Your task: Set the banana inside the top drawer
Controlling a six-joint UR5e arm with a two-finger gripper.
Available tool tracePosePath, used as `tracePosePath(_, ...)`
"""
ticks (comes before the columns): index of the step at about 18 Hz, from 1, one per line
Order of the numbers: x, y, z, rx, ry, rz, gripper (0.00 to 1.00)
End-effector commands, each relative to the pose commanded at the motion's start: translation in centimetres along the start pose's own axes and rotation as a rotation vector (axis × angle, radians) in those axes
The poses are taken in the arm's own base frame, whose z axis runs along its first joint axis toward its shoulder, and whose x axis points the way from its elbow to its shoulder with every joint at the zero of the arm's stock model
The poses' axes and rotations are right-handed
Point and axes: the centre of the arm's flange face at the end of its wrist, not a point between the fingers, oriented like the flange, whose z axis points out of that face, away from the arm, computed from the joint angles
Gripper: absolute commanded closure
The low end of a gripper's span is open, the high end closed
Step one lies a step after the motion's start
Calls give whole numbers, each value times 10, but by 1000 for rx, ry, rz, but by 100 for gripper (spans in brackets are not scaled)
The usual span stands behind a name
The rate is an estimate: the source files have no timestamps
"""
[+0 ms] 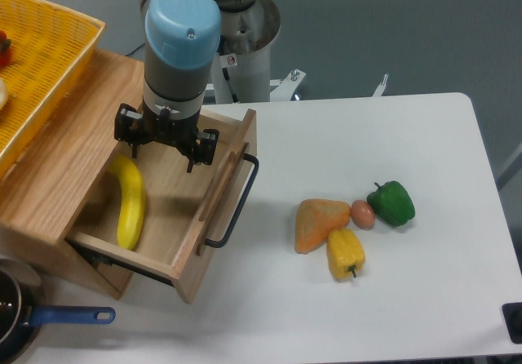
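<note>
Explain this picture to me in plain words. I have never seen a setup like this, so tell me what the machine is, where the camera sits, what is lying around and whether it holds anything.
This is one view, from a fixed camera looking down at a white table from the front. The grey and blue machine is a robot arm; at its tip is a black gripper whose jaws stand apart and hold nothing. Below it, the banana lies inside the open top drawer, a wooden box with a black bar handle. On the table sit an orange wedge, a yellow bell pepper, a green bell pepper and a small brown egg-like item. A yellow basket stands at top left, and a blue-handled pan at bottom left.
</note>
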Motion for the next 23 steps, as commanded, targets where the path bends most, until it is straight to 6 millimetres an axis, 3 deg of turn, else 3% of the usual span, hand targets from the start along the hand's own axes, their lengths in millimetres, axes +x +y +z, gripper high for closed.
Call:
tracePosePath(7, -21, 8, -7, 5, -4, 5, 10)
tracePosePath(11, -19, 15, -21, 24, -23, 19, 8)
tracePosePath(12, -20, 16, -22, 18, -35, 43, 3)
tracePosePath(17, -23, 19, -24, 13, -46, 66, 1)
tracePosePath(23, -37, 40, -43, 9, -48, 164, 0)
